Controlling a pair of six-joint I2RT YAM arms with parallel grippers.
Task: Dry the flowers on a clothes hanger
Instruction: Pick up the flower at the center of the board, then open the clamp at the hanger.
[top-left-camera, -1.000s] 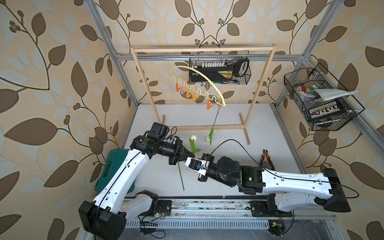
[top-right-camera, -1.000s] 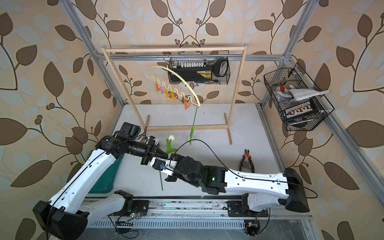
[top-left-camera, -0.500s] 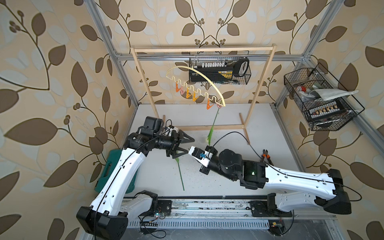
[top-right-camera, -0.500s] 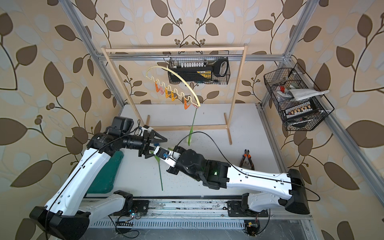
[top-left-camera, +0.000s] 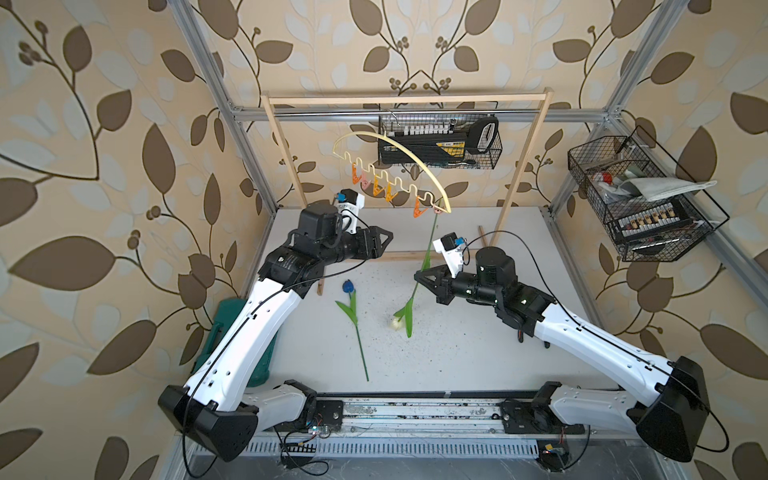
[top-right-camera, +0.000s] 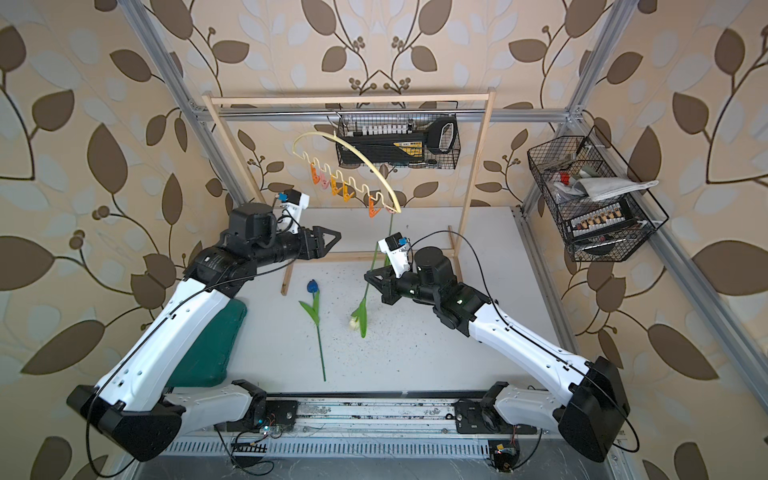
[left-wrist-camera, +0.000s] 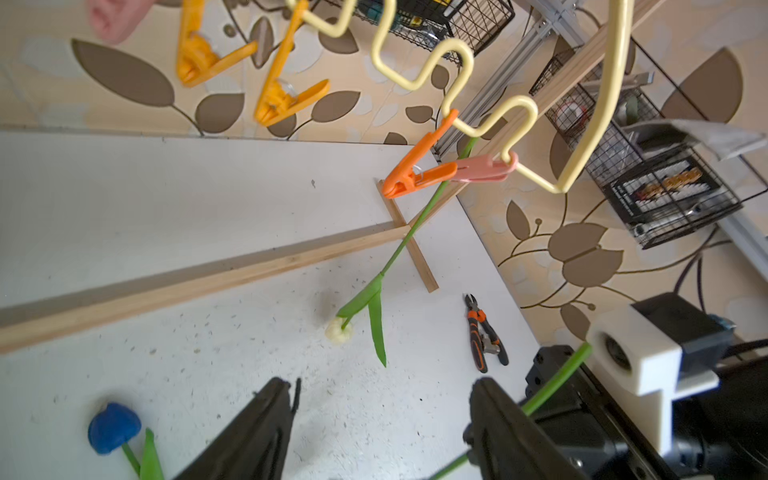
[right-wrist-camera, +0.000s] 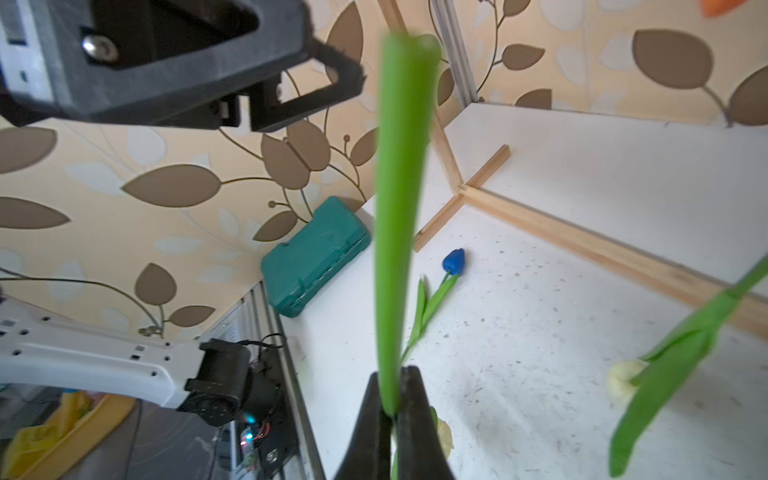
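The cream clothes hanger (top-left-camera: 415, 161) (left-wrist-camera: 559, 189) hangs from the wooden rack with orange and pink clips. Its end pink clip (left-wrist-camera: 482, 170) holds one white flower (left-wrist-camera: 399, 249) head down. My right gripper (top-left-camera: 417, 277) (right-wrist-camera: 392, 390) is shut on the stem of a second white flower (top-left-camera: 395, 323), whose head dangles below the jaws. The blue flower (top-left-camera: 348, 286) (right-wrist-camera: 454, 261) lies flat on the table. My left gripper (top-left-camera: 386, 245) (left-wrist-camera: 384, 386) is open and empty, raised just left of the hanging stem, below the clips.
The wooden rack frame (top-left-camera: 405, 99) spans the back, and its base bar (left-wrist-camera: 208, 282) crosses the table. A wire basket (top-left-camera: 440, 145) hangs behind the hanger, another basket (top-left-camera: 640, 199) on the right wall. A green case (top-left-camera: 224, 328) lies at left. Pliers (left-wrist-camera: 484, 332) lie beside the right arm.
My left gripper has opened and let go of the white flower's stem, then risen toward the back. My right gripper has carried that flower back toward the hanger.
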